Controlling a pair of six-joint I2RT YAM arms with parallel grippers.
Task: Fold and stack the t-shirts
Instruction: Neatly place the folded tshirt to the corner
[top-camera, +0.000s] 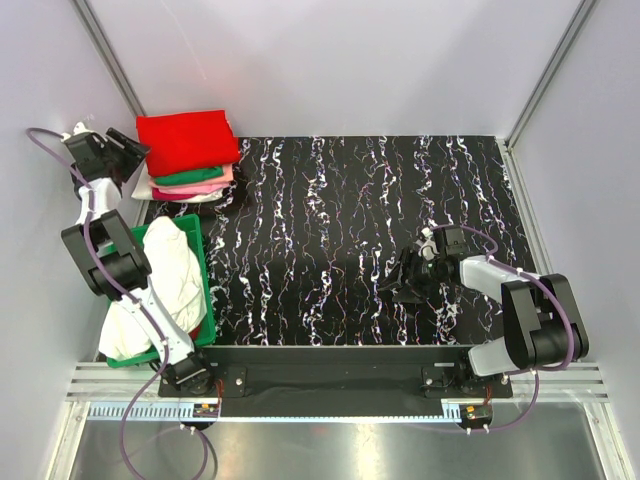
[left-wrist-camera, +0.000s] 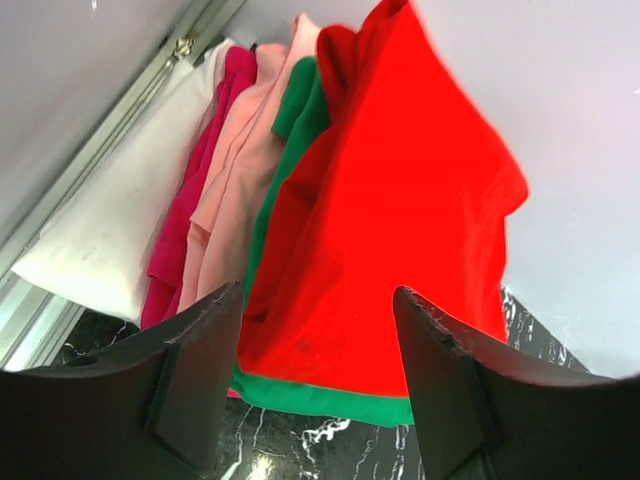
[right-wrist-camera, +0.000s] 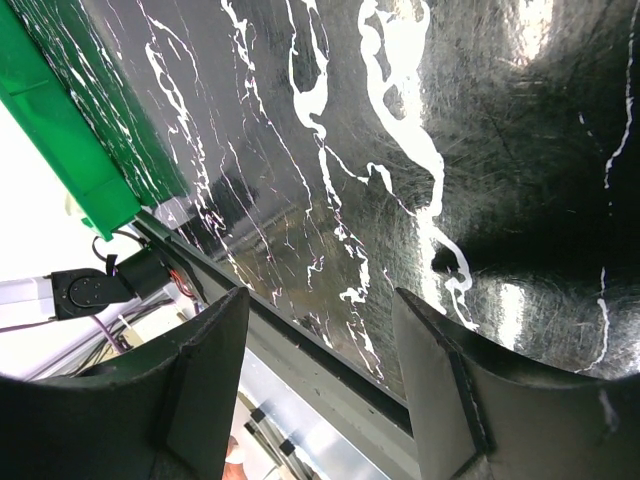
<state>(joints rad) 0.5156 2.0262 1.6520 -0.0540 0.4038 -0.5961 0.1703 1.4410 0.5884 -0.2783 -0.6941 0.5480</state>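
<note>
A folded stack of t-shirts sits at the table's far left corner: a bright red one (top-camera: 188, 142) on top, then green (top-camera: 190, 177), pink (top-camera: 212, 184) and white (top-camera: 185, 197). My left gripper (top-camera: 140, 152) hovers just left of the stack, level with it. In the left wrist view the red tee (left-wrist-camera: 400, 200) fills the space ahead, with the green (left-wrist-camera: 330, 400), pink (left-wrist-camera: 230, 170), magenta (left-wrist-camera: 185, 230) and white (left-wrist-camera: 110, 230) layers beside it. The left gripper (left-wrist-camera: 320, 335) is open and empty. My right gripper (top-camera: 400, 278) rests low over the table at the right, open (right-wrist-camera: 320, 340) and empty.
A green plastic bin (top-camera: 205, 270) stands at the left front, heaped with crumpled white cloth (top-camera: 170, 280); its corner (right-wrist-camera: 60, 130) shows in the right wrist view. The black marbled mat (top-camera: 350, 220) covers the table. White walls close in on three sides.
</note>
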